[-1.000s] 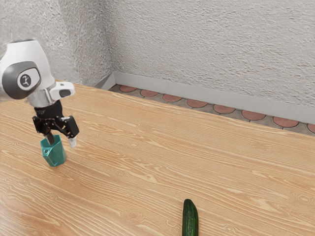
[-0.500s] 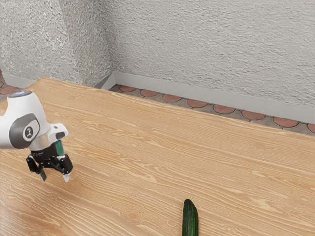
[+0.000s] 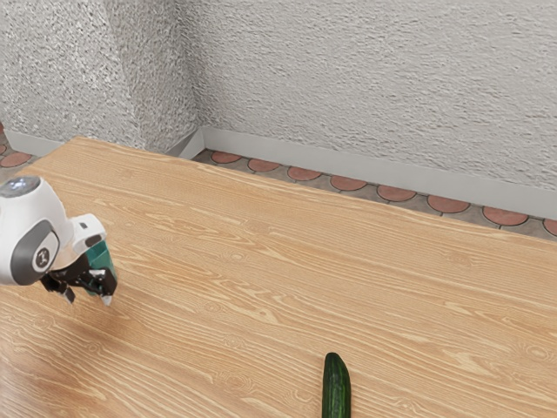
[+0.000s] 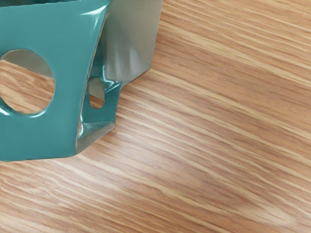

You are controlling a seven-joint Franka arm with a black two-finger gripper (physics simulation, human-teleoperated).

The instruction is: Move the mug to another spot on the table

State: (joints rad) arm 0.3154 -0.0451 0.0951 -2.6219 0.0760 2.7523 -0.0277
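The teal mug (image 3: 101, 256) stands near the table's left end in the exterior view, mostly hidden behind my hand. My gripper (image 3: 87, 294) is low over the wood, just in front of the mug, with its fingers apart and nothing seen between them. In the wrist view the mug (image 4: 48, 73) is very close, its handle with round holes turned to the camera and a pale grey shape (image 4: 131, 43) right beside it.
A dark green cucumber (image 3: 336, 387) lies at the table's front edge, far to the exterior view's right of the mug. The wooden table (image 3: 287, 261) stretches wide between them. Rough grey walls and a tiled floor strip lie behind.
My arm has dropped from above the mug to table height and shifted toward the exterior view's left. The mug has stayed in about the same spot, now hidden behind the hand.
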